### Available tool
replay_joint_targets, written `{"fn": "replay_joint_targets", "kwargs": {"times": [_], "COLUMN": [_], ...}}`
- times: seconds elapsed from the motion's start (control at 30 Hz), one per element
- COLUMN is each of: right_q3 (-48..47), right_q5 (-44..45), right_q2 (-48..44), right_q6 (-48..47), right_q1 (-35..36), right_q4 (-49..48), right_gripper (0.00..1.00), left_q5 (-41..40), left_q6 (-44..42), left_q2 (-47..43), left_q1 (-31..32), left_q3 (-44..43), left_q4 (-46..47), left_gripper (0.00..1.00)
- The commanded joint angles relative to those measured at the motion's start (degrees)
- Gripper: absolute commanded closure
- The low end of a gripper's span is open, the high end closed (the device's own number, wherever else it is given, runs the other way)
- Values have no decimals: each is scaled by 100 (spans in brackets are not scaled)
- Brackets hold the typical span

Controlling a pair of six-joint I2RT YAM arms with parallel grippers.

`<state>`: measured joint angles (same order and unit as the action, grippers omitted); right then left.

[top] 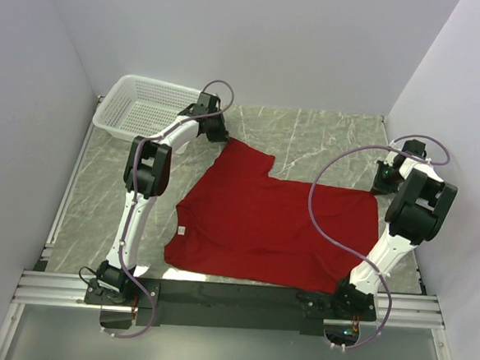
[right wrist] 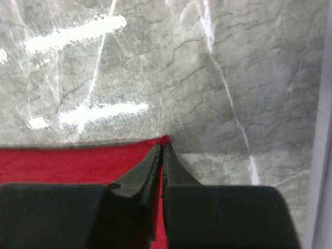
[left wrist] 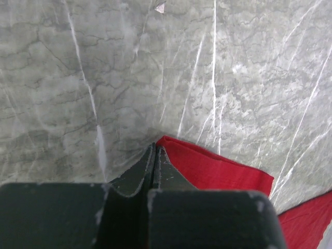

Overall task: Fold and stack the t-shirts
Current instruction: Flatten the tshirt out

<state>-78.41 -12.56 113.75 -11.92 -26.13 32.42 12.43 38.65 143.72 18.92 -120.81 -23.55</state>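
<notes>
Left gripper (left wrist: 155, 151) and right gripper (right wrist: 162, 150) both clamp shirt (top: 278, 224) corners — barely any cloth between the jaws. Pull unevenly and one could slip free.

Soft, bright light falls evenly from above on the grey marbled table (top: 309, 135), and the shadows on it are faint. Near the table's right edge, white glare streaks the stone. The black plastic fingers of my left gripper (left wrist: 155, 150) and right gripper (right wrist: 162, 148) loom dark and blurred close up. The deep-red cotton t-shirt (top: 278, 224) looks sharp from above.
</notes>
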Motion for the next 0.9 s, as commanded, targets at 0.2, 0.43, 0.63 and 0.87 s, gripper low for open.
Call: {"fn": "replay_joint_targets", "kwargs": {"times": [0.2,0.43,0.63,0.87], "right_q3": [-192,-867,-1387,-1133], "right_q5": [16,25,-159,-659], "right_q2": [-458,-381,-336,-1064], "right_q6": [-65,304,524,621], "right_q1": [187,319,389,398], "right_q4": [-288,-676,-764,-922], "right_gripper": [100,100,100,100], "left_q5": [85,111,242,234], "left_q6": [221,564,705,468], "left_q2": [-222,-11,25,-528], "left_q1": [-142,-309,-397,-406], "left_q3": [-476,-961,-1102,-821], "left_q4": [316,764,1019,1335], "left_gripper": [100,99,99,100]}}
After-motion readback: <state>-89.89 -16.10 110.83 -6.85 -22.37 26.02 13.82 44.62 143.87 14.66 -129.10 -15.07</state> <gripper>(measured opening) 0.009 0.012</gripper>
